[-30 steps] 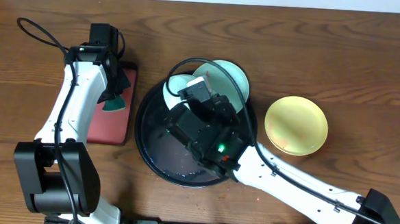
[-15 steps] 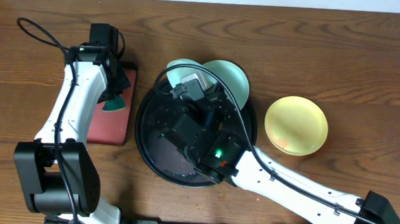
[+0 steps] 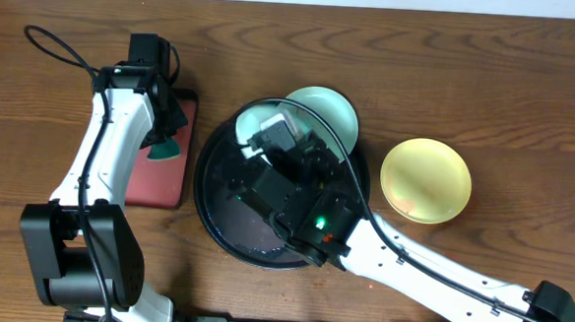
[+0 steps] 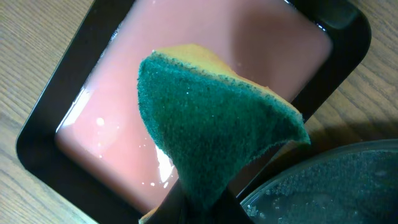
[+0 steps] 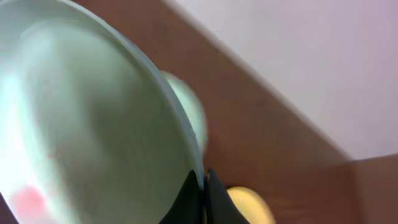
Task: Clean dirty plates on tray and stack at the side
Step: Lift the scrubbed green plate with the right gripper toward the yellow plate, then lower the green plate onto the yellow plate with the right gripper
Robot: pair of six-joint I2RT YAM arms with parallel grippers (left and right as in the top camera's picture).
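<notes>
Sponge point(image 4: 211, 130) above red tray point(image 4: 217, 43), beside black tray point(image 4: 339, 186)

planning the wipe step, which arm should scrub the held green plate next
Left, probably: the left gripper is shut on the sponge over the red tray. The right gripper pinches the rim of the mint plate, so it's occupied.

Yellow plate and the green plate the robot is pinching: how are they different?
The yellow plate lies flat on the table, beside the black tray, with nothing touching it. The green plate is tilted, its rim pinched in the right gripper. The green plate shows a blurry pink smear; on the yellow plate I cannot tell. Both are round.
</notes>
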